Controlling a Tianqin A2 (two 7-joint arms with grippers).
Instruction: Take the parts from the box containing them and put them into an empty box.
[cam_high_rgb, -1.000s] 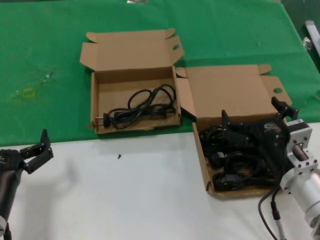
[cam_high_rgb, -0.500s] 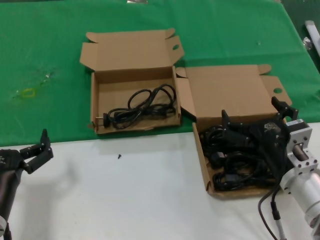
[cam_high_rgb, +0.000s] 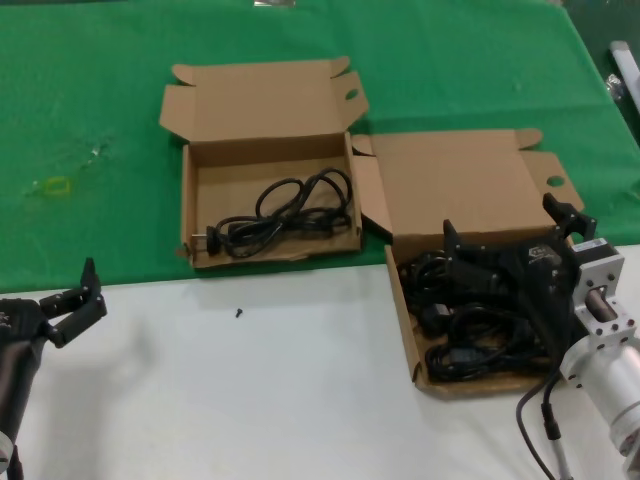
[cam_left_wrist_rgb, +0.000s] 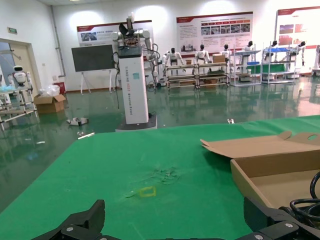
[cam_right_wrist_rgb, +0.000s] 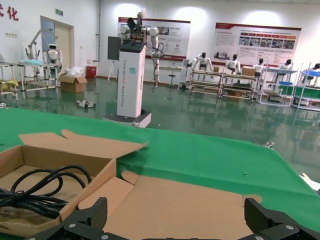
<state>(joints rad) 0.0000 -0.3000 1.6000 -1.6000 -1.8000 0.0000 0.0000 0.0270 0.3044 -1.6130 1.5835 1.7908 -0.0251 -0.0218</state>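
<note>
The box containing the parts (cam_high_rgb: 403, 322) lies at the right, lid folded back, packed with black cord bundles (cam_high_rgb: 470, 330). My right gripper (cam_high_rgb: 508, 228) hovers open just above its rear half, holding nothing; its wrist view looks over the flat lid (cam_right_wrist_rgb: 185, 205) between the open gripper (cam_right_wrist_rgb: 175, 212). The other box (cam_high_rgb: 270, 256), with a wavy front wall, sits to the left and farther back with one coiled cord (cam_high_rgb: 285, 215) in it, also seen as a cord (cam_right_wrist_rgb: 35, 192). My left gripper (cam_high_rgb: 72, 290) waits open at the near left, shown as the gripper (cam_left_wrist_rgb: 175, 215).
A green cloth (cam_high_rgb: 100, 120) covers the far half of the table; the near half is white (cam_high_rgb: 250, 400). A small black speck (cam_high_rgb: 238, 312) lies on the white part. A yellow band (cam_high_rgb: 57, 186) lies on the cloth at far left.
</note>
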